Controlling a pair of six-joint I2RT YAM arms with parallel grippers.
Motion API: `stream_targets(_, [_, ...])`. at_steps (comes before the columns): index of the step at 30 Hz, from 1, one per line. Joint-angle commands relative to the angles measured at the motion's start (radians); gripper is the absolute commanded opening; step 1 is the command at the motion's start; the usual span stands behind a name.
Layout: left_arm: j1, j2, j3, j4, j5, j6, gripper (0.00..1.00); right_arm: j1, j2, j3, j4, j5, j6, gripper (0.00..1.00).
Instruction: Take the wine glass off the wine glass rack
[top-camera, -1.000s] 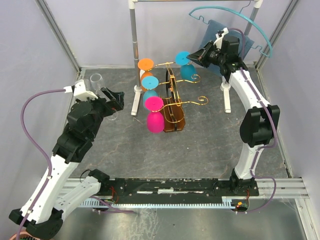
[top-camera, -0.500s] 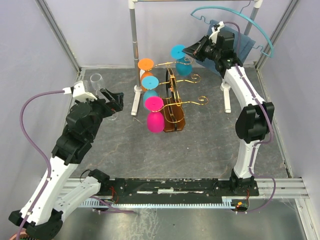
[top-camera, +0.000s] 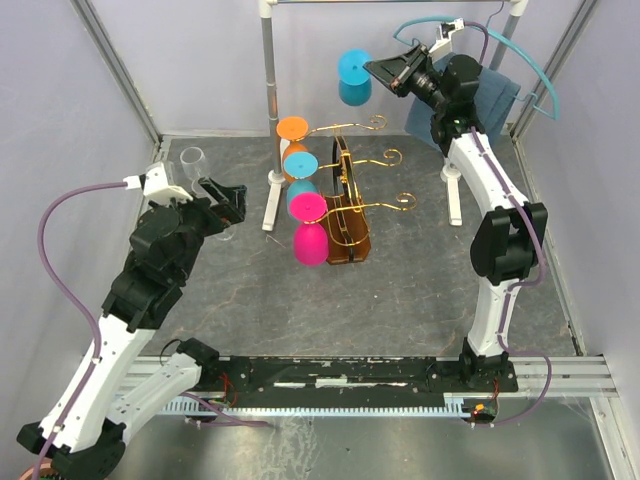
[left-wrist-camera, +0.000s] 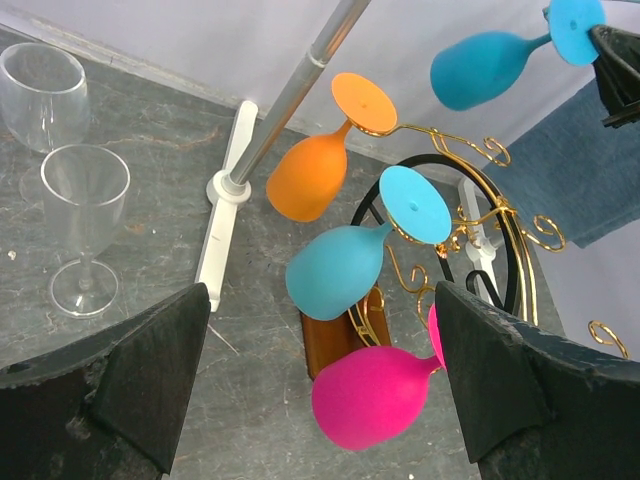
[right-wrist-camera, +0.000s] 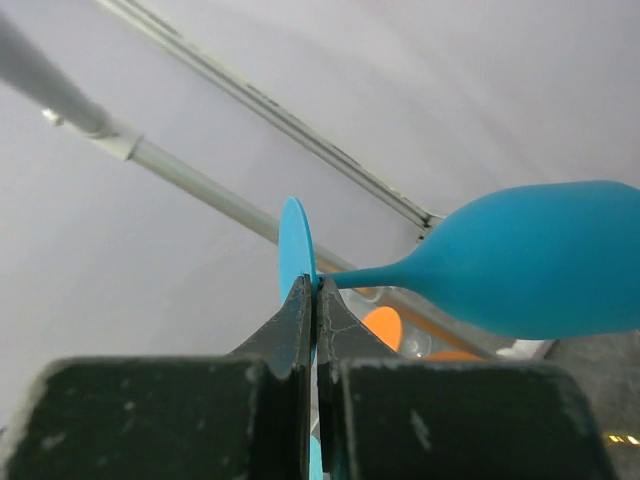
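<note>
My right gripper is shut on the foot of a blue wine glass and holds it high above the gold wire rack, clear of its arms. In the right wrist view the gripper pinches the glass's blue foot, and the bowl points right. The rack stands on a brown wooden base and carries an orange glass, a second blue glass and a pink glass. My left gripper is open and empty, left of the rack.
Two clear glasses stand on the grey table left of the rack. A grey pole with a white foot rises just left of the rack. A blue hanger and a blue cloth hang at the back right.
My right gripper has lifted the blue glass up and left, off the rack's top arm, to well above it. The left arm has not moved.
</note>
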Motion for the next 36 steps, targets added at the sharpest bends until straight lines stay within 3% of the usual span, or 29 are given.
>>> stream_targets(1, [-0.003, -0.015, 0.037, 0.007, 0.006, -0.018, 0.99, 0.002, -0.058, -0.005, 0.255, -0.125, 0.028, 0.01])
stream_targets(4, [-0.003, -0.009, 0.062, 0.006, 0.017, -0.031, 0.99, 0.013, -0.154, -0.082, 0.257, -0.215, -0.030, 0.01])
stream_targets(8, [-0.002, 0.047, 0.152, -0.052, 0.056, -0.068, 0.99, 0.044, -0.322, -0.178, 0.108, -0.302, -0.207, 0.00])
stream_targets(14, [0.000, 0.118, 0.282, -0.089, 0.171, -0.132, 0.99, 0.152, -0.644, -0.324, -0.265, -0.303, -0.752, 0.00])
stream_targets(20, [-0.001, 0.193, 0.416, -0.140, 0.293, -0.249, 0.99, 0.278, -0.898, -0.559, -0.255, -0.322, -1.091, 0.01])
stream_targets(25, [-0.001, 0.232, 0.471, -0.119, 0.395, -0.351, 0.99, 0.351, -0.943, -0.568, -0.407, -0.355, -1.284, 0.01])
stream_targets(31, [-0.001, 0.288, 0.487, -0.048, 0.573, -0.470, 0.99, 0.427, -0.929, -0.550, -0.483, -0.325, -1.361, 0.01])
stream_targets(36, [-0.001, 0.280, 0.491, -0.060, 0.546, -0.449, 0.99, 0.468, -0.921, -0.547, -0.499, -0.290, -1.369, 0.01])
